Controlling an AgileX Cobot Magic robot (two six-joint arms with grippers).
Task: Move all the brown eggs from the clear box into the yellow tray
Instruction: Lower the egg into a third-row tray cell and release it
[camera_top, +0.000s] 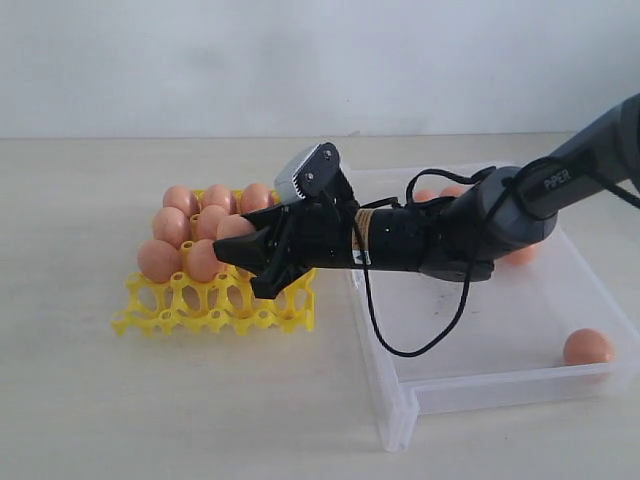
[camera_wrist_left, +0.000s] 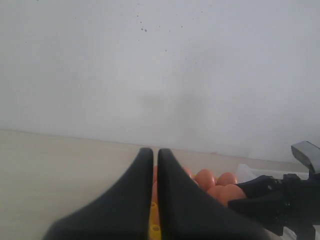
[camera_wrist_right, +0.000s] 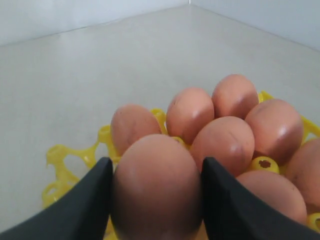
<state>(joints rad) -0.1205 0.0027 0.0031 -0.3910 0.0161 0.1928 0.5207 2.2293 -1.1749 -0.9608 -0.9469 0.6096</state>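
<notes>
Pale tabletop (camera_top: 80, 400), right claw (camera_wrist_right: 156, 210) pinching brown egg (camera_wrist_right: 155, 170) over yellow tray (camera_top: 215, 310), left claw (camera_wrist_left: 155, 190) pressed together

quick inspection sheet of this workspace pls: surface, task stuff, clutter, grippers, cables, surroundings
surface: pale table, bare around the containers
job's things: yellow tray, back rows filled with brown eggs, front cups empty; clear box beside it holds a few more, including a corner egg
clutter: nothing seen
grippers: right gripper clamped on the held egg over the tray; left gripper shut, empty
cables: black cable hangs in a loop off the right arm over the clear box
surroundings: plain white wall
</notes>
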